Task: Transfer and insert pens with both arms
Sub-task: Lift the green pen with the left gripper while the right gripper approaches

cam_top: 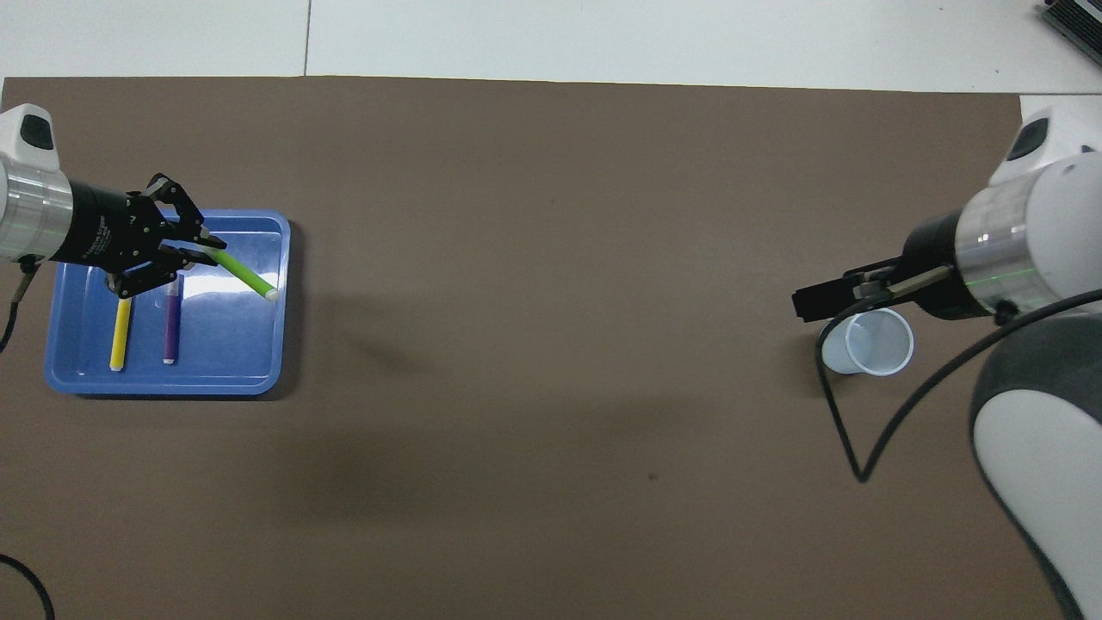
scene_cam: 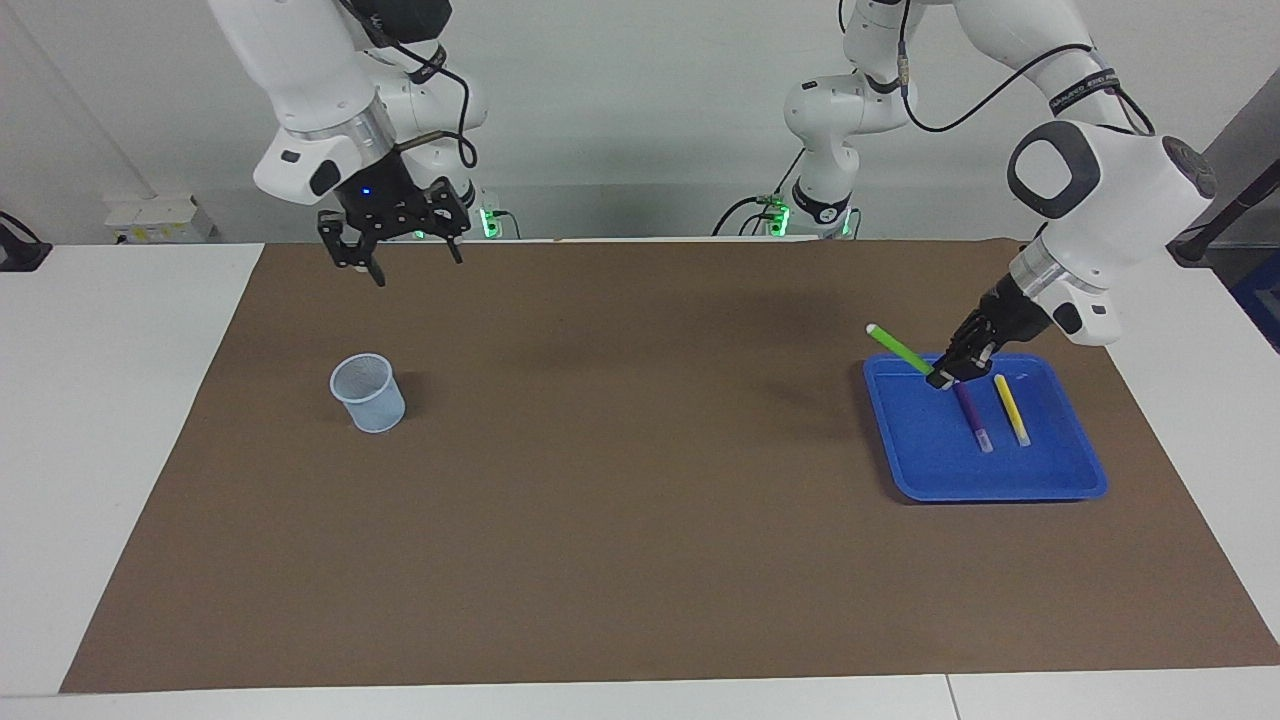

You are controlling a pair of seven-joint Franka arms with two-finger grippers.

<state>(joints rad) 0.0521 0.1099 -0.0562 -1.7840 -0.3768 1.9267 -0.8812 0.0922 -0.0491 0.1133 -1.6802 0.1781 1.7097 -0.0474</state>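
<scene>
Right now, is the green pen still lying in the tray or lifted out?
Lifted. The left gripper is shut on the green pen, which slants up off the blue tray; the purple pen and yellow pen lie flat inside.

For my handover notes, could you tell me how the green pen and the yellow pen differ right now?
The green pen is pinched in the left gripper; the yellow pen is untouched. The green one tilts upward, its pale tip over the blue tray's rim; the yellow one lies flat inside. Both are slim sticks.
</scene>
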